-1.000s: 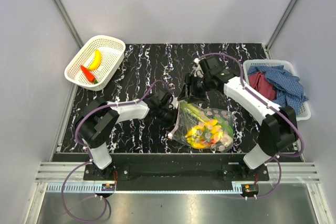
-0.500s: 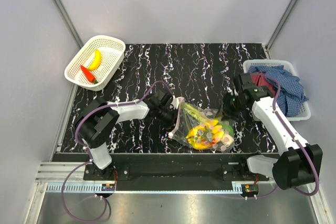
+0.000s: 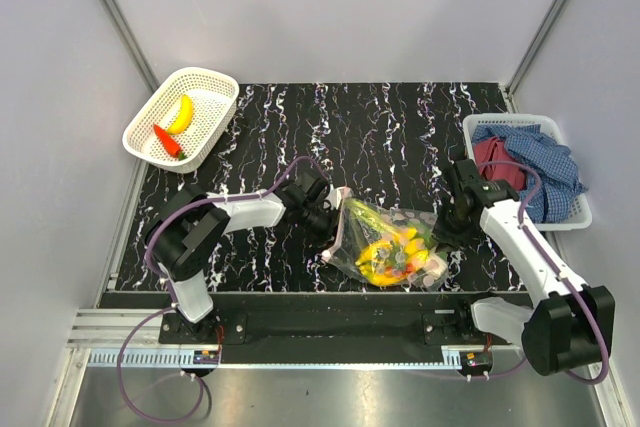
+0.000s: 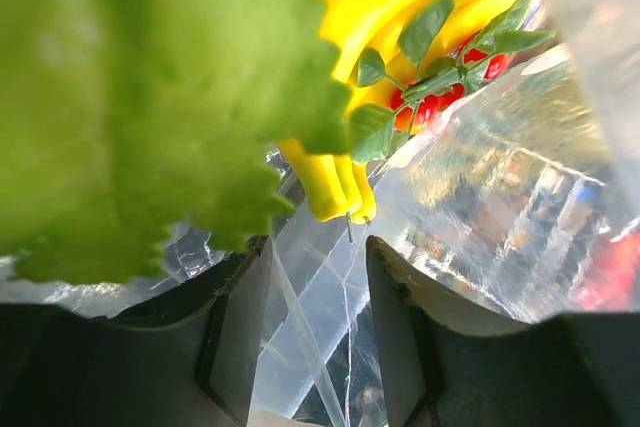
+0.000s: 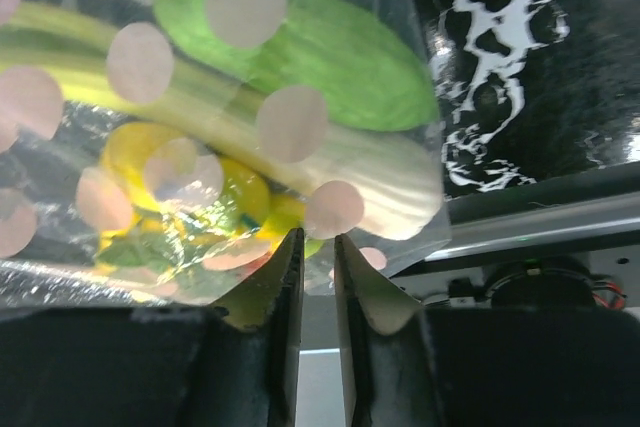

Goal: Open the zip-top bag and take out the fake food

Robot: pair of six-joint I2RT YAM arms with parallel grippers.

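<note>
- The left gripper (image 3: 326, 219) sits at the left end of the bag (image 3: 428, 265). Its fingers (image 4: 240, 327) stand partly apart. A fold of clear film runs through the gap, but neither finger presses on it, so it has hold of nothing.
- Just past those fingertips are a green leaf (image 4: 130, 97), a bunch of yellow bananas (image 4: 335, 187) and some red berries (image 4: 432, 99). No film seems to cross the leaf, so I judge that the bag's mouth faces this gripper and is at least partly open. The zip strip itself cannot be made out from the wrist.
- The right gripper (image 3: 447, 230) is at the bag's other end. Its fingers (image 5: 270, 297) are drawn almost together, with only a slim gap between them. The dotted corner of the bag ends right at the fingertips, and I cannot tell whether any film is nipped there.
- Ahead of the right fingers, under the film, lie a leek (image 5: 330, 162) and a green piece (image 5: 330, 57).
- The bag lies flat on the table (image 3: 400, 127) between the two grippers, with the toy food (image 3: 385, 250) heaped inside it.
- A single banana (image 3: 181, 113) and a chili (image 3: 167, 140) lie in the white basket (image 3: 210, 72), well beyond the left fingers. These probably count as already removed.
- Most of the food is yet to come out, so the task looks well short of halfway.
</note>
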